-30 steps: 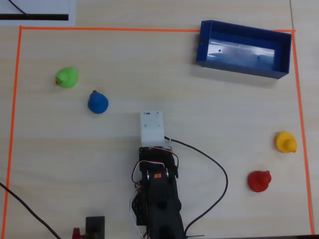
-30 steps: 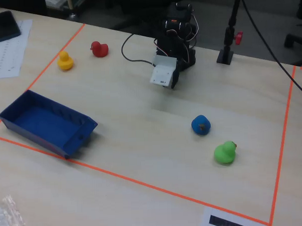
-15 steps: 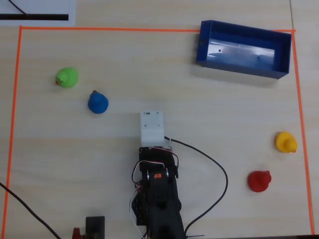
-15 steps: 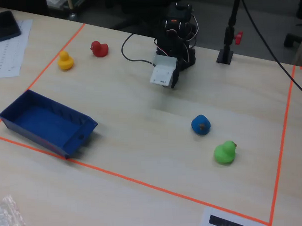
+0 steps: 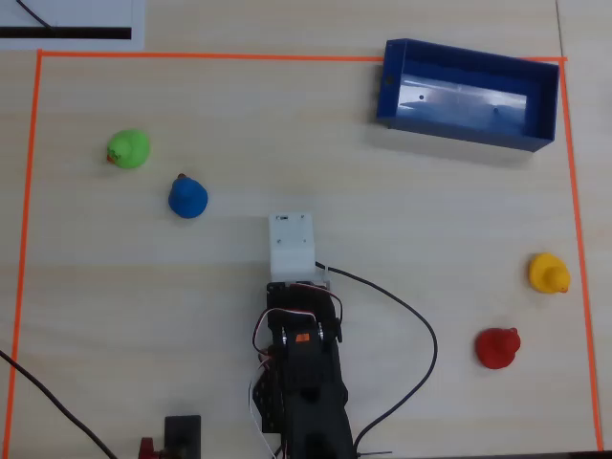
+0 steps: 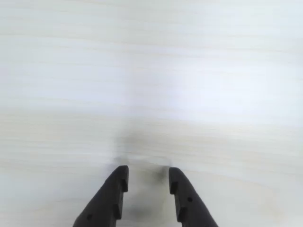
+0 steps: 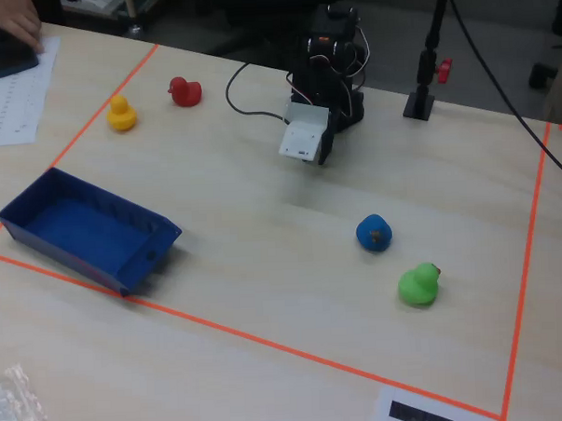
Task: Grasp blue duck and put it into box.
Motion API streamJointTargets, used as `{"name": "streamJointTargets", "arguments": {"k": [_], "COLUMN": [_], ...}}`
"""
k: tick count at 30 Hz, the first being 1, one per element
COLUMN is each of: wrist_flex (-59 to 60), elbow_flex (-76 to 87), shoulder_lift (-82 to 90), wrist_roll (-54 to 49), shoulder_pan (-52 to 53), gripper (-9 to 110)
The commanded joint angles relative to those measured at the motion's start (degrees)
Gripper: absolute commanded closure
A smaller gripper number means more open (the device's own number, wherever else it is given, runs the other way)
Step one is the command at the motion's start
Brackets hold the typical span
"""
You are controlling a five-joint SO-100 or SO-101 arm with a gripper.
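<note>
The blue duck point(image 5: 187, 197) sits on the pale wood table, to the upper left of the arm in the overhead view; it also shows in the fixed view point(image 7: 373, 233). The dark-blue box point(image 5: 459, 131) lies open-topped at the upper right, at the left in the fixed view point(image 7: 64, 255). My gripper point(image 6: 148, 177) is open and empty, its two dark fingers over bare table in the wrist view. In the overhead view the white wrist housing point(image 5: 292, 244) hides it, right of and below the blue duck. No duck shows in the wrist view.
A green duck point(image 5: 128, 149) sits just up-left of the blue duck. A yellow duck point(image 5: 548, 273) and a red duck point(image 5: 497, 347) sit at the right. Orange tape point(image 5: 29, 191) frames the work area. The arm's black cable point(image 5: 421, 325) loops to its right.
</note>
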Motion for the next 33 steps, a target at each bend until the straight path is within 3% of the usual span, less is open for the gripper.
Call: {"name": "streamJointTargets", "arguments": {"k": [1, 16, 24, 29, 33], "wrist_flex": [0.4, 0.4, 0.3, -11.2, -18.8], "elbow_flex": [0.1, 0.1, 0.0, -7.6, -17.1], "shoulder_lift": [-0.7, -0.7, -0.7, -6.5, -17.4], "wrist_roll": [0.0, 0.0, -1.4, 0.2, 2.0], "shoulder_pan": [-0.4, -0.4, -0.9, -2.4, -6.3], "gripper": [92, 92, 101, 99, 90]}}
